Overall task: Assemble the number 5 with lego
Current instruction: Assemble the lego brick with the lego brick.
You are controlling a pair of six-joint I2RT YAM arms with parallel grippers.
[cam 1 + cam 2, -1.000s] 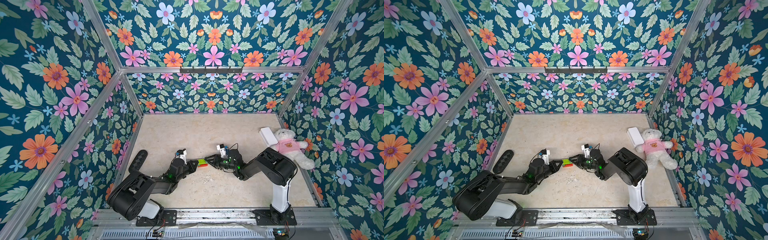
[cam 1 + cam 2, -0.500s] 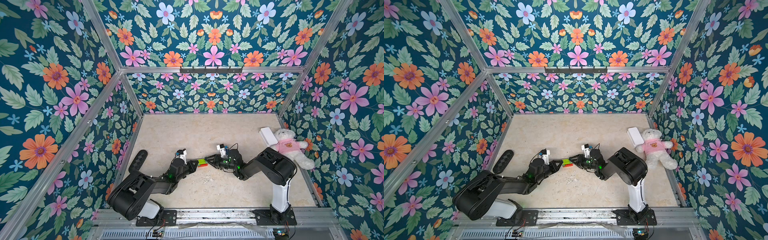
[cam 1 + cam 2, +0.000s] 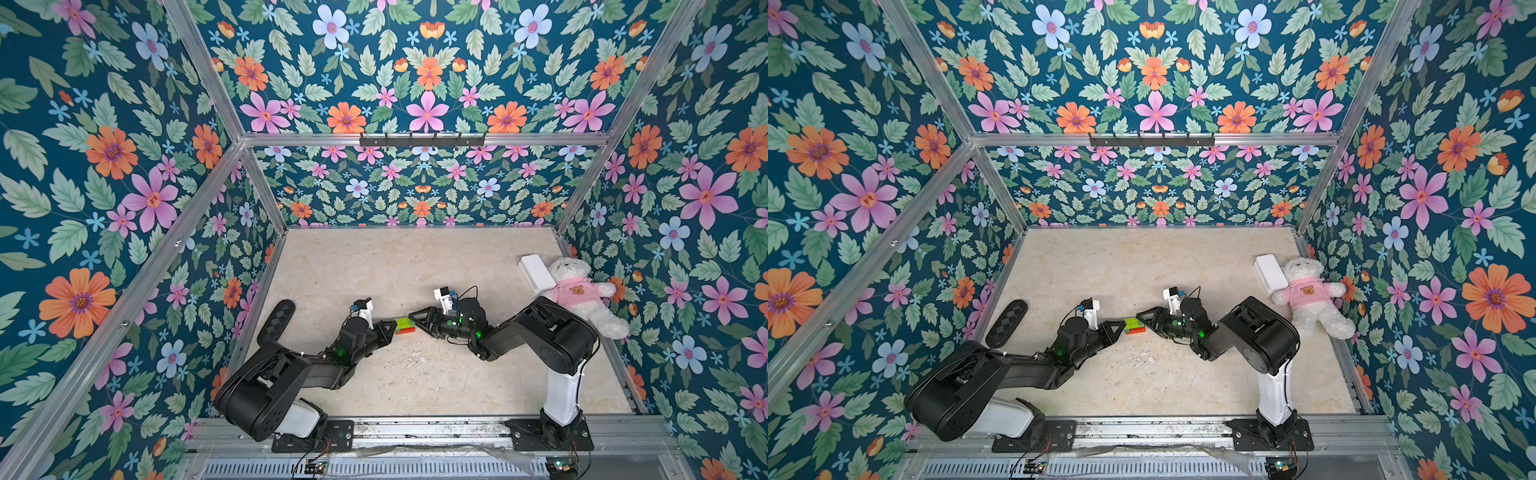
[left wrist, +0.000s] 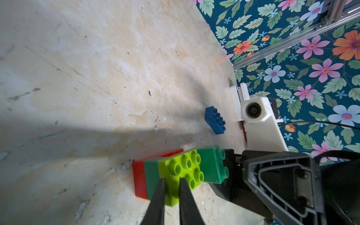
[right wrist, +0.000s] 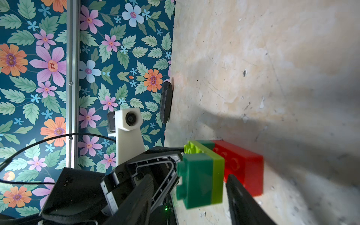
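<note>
Left gripper (image 4: 172, 180) clamps the lime-green studded plastic brick (image 4: 181, 167) in the red-based layered stack (image 3: 404, 325); right gripper (image 5: 190, 176) straddles it, fingers spread loose.

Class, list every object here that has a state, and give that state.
Lego stack: red, dark-green, lime, dark-green joined, standing upright.
Blue brick: loose, apart from stack.
Left gripper: shut, tips against stack.
Right gripper: open, astride stack's end.
Teddy: lying on its back.
</note>
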